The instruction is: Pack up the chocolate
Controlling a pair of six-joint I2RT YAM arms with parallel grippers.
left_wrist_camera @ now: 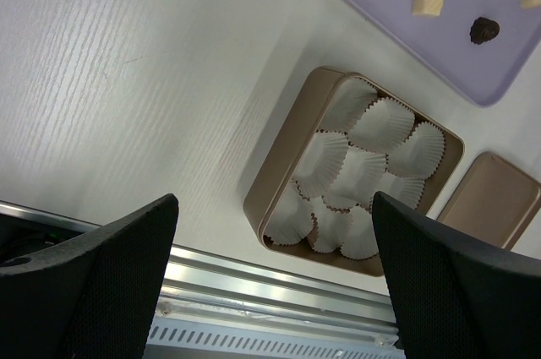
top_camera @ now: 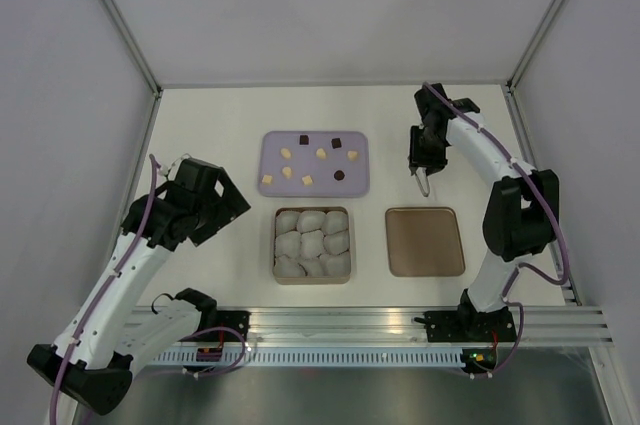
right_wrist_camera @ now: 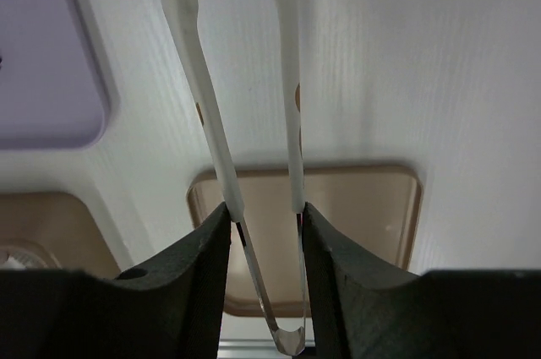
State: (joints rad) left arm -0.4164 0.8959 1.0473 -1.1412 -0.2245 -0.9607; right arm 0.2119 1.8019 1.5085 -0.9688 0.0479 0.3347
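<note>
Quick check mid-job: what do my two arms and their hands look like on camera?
The left arm and right arm are white tubular links with black joint housings; a purple cable runs along each. The left hand and right hand are black, with broad, finely textured fingers. No markings visible.

LEFT: you have bare counter [top_camera: 210, 135] between wall [top_camera: 100, 145] and tray [top_camera: 362, 185] | CENTRE: box [top_camera: 276, 245] packed with paper cups [top_camera: 312, 243] blocks you; only a thin strip separates it from tray | GAP box–lid [top_camera: 425, 241]: passable | RIGHT: tongs [top_camera: 423, 183] in right gripper [right_wrist_camera: 264, 217] hang just behind lid's back edge, apparently above counter, hard to judge.
</note>
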